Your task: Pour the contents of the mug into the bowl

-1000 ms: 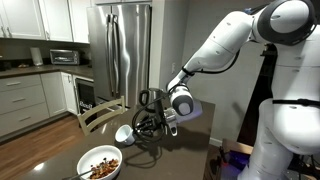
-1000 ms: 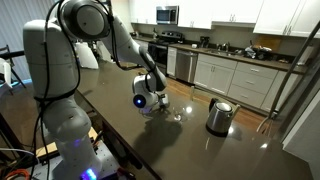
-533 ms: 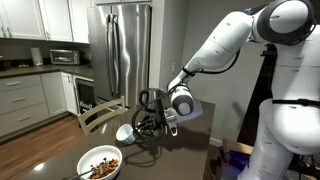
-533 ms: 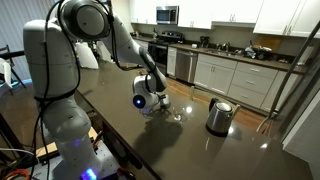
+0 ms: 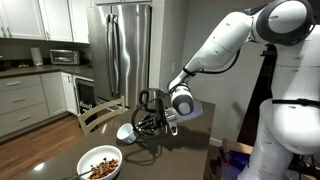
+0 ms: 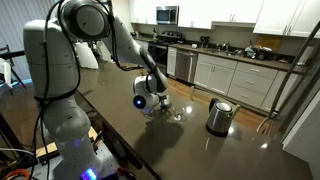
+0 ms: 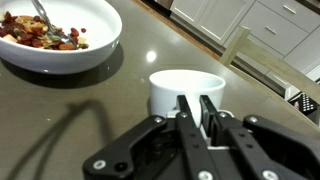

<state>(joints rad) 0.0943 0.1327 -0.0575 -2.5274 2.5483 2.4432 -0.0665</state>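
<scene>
Dark countertop (image 7: 90,120): one mug (image 7: 186,86), one bowl (image 7: 75,58) (pincer (image 7: 197,106) pinching the mug).

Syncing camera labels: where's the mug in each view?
In an exterior view: the mug is centre-left, just left of the gripper, up-right of the bowl.
In an exterior view: not clearly visible, hidden at the gripper, left of centre.
Wrist view: mug at centre, bowl top left.
Shared landmark: the gripper.
</scene>
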